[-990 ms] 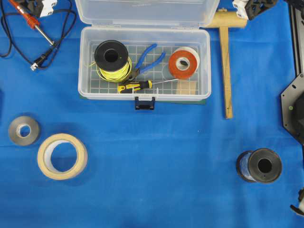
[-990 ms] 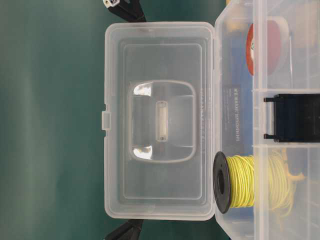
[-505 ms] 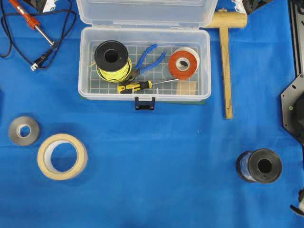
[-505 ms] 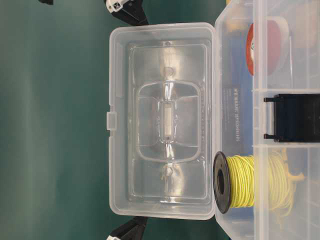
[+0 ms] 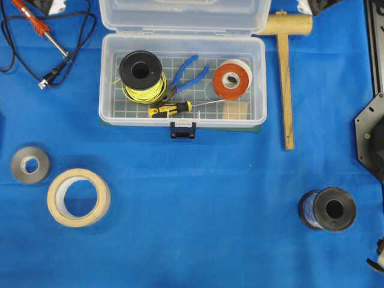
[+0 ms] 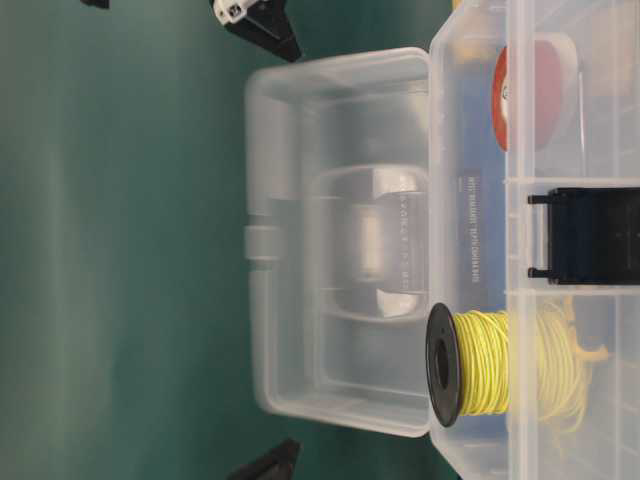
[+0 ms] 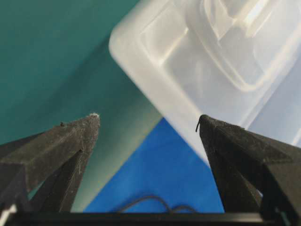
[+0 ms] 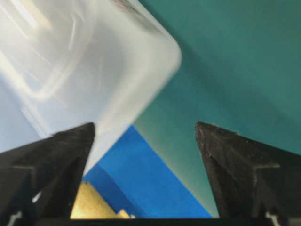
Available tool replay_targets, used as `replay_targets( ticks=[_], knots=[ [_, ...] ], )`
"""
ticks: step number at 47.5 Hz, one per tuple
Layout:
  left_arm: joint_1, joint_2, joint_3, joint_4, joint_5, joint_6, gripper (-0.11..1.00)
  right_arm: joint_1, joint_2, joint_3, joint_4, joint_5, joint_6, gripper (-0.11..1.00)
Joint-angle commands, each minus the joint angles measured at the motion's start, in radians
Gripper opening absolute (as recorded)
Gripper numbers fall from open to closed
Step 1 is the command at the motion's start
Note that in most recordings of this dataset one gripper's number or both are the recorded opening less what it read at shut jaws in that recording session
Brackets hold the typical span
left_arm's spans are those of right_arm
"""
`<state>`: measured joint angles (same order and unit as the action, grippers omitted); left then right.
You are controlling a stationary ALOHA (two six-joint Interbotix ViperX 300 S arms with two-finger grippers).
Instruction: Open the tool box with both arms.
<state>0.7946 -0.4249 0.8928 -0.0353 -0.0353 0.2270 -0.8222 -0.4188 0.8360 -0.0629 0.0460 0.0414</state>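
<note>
Overhead, blue cloth (image 5: 198,198) covers the table — teal backdrop (image 6: 110,250) behind.

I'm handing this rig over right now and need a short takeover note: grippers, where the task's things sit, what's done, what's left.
Left gripper: jaws wide open, empty, by a lid corner.
Right gripper: jaws wide open, empty, by the other lid corner.
Tool box: on the blue cloth, its lid swung up and back, its dark blue latch hanging free at the front.
Inside: yellow wire spool, blue pliers, orange tape roll, screwdriver.
Done: box is open.
Left: probably just clear both arms away.
</note>
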Motion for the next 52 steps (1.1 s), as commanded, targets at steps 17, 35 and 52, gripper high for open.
replay_targets(
  ticks=[17,35,52],
  knots=[
    [0.020,-0.166,0.086,-0.002,0.023,-0.003,0.92,-0.037,-0.169,0.081,-0.002,0.044,0.009,0.84],
    [-0.061,-0.176,0.097,-0.002,0.028,-0.057,0.92,0.048,-0.167,0.084,0.005,0.061,0.021,0.84],
    [-0.374,-0.258,0.156,-0.003,0.067,-0.067,0.92,0.364,-0.193,0.104,0.021,0.123,0.026,0.84]
  ],
)
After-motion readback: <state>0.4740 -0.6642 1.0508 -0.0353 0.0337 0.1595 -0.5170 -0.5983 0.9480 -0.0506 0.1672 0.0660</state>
